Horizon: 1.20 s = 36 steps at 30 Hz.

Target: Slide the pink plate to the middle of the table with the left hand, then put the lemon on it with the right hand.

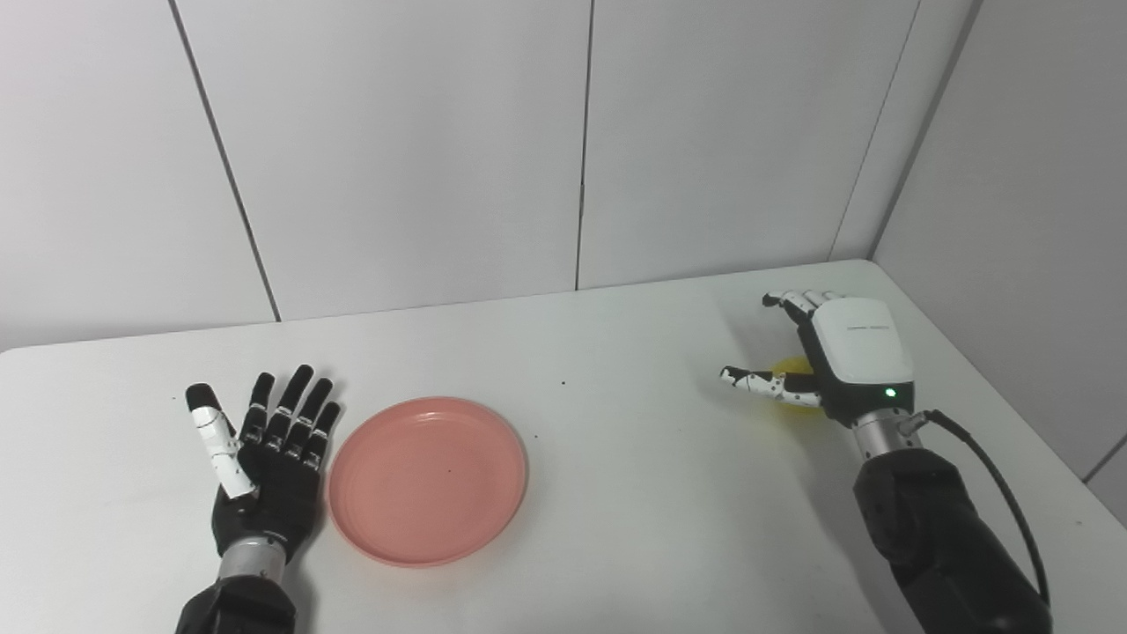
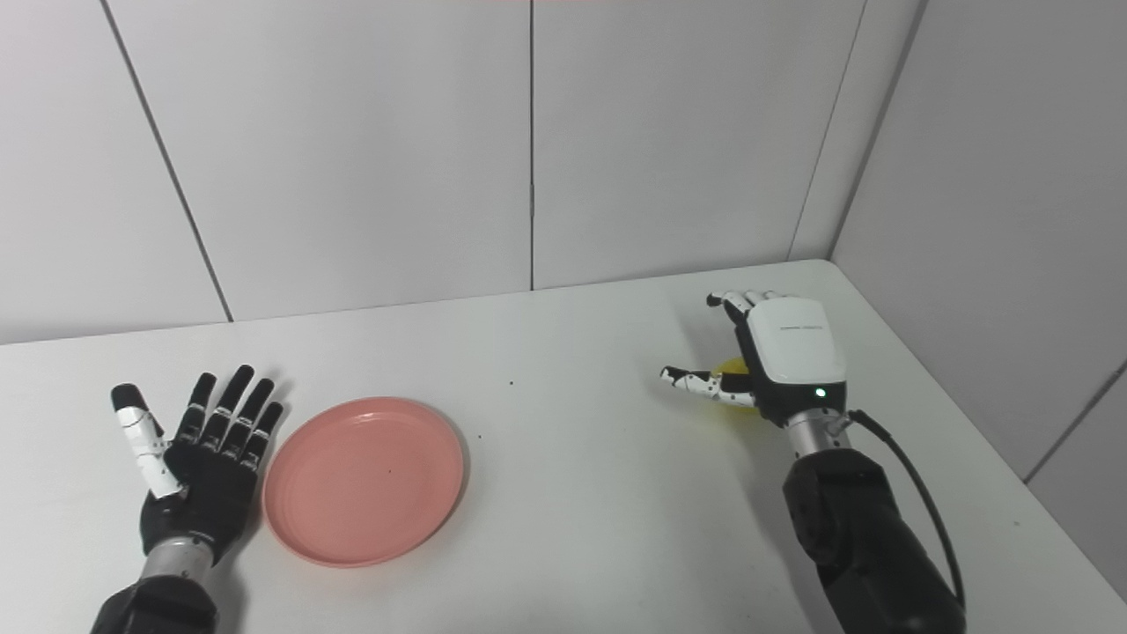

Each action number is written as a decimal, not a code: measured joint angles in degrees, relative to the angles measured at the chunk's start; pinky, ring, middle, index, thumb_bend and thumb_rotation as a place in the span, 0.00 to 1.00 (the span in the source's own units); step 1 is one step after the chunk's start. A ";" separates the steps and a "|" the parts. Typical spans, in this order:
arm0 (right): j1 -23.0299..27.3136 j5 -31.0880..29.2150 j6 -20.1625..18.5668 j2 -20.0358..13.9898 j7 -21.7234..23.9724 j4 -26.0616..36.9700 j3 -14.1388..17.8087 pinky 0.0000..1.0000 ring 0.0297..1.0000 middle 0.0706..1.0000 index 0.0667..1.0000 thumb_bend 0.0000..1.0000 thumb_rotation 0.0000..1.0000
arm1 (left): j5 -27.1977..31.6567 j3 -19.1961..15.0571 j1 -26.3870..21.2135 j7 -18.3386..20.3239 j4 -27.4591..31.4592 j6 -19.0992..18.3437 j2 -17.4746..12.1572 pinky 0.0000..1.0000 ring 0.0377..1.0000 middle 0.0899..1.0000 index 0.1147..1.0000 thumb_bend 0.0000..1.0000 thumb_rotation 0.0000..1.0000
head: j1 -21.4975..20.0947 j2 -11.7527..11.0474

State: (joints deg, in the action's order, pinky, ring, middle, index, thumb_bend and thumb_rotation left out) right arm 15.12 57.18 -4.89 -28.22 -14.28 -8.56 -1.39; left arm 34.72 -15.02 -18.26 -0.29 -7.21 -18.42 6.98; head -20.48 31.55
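Plate beside the left palm, lemon under the right

Left hand (image 1: 268, 458): flat on the table (image 1: 616, 352), palm up, fingers spread and straight, holding nothing. Pink plate (image 1: 429, 480): just to the thumbless side of that hand, rim right up against the outer edge of the palm; touching or a hair apart, cannot tell. Sits left of the table's middle, so judged not yet slid the whole way, or only just. Bears nothing.

Right hand (image 1: 845, 352): back upward, well apart from the plate, out near the table's far right corner. Fingers (image 1: 792, 299) curled forward and down, thumb (image 1: 753, 380) stretched out to the inner side. Lemon (image 1: 797, 367): directly beneath the thumb and its base, only a sliver of yellow showing past the thumb. Long axis hidden by the hand. Held over the fruit, but pressing on it or merely hovering, cannot tell from either view.

Relation that matters for the coming move: from the right hand, plate lies inward and a little nearer the robot, across a bare stretch of table. From the lemon, no other hand in reach; left hand far off on the plate's other side, so carrying falls to the right alone.

Judgement: plate step done or nearly so, lemon step at the grasp. Needs a firm close on the fruit, then a lift and an inward sweep to above the plate. Risk: round fruit rolling out of a loose cup.
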 measured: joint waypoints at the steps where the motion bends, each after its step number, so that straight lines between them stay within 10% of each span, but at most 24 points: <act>1: 0.00 -0.18 0.00 -0.21 0.00 -0.56 -0.14 0.69 0.70 0.70 0.68 0.70 0.81 | 0.00 0.02 0.06 0.00 0.07 -0.03 0.00 0.94 0.85 0.83 0.97 0.93 0.83 | 0.00 0.00; 36: 2.34 -4.54 0.05 -1.88 -1.03 -12.15 -5.82 0.54 0.63 0.68 0.67 0.70 0.73 | -0.01 0.75 0.92 0.82 0.31 -0.03 0.06 0.93 0.87 0.85 0.99 0.91 0.84 | 0.00 0.00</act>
State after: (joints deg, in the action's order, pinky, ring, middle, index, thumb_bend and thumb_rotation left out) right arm 17.46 52.64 -4.85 -30.10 -15.30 -20.70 -7.21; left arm 34.72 -14.27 -17.34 0.53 -6.90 -18.45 7.04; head -20.48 31.55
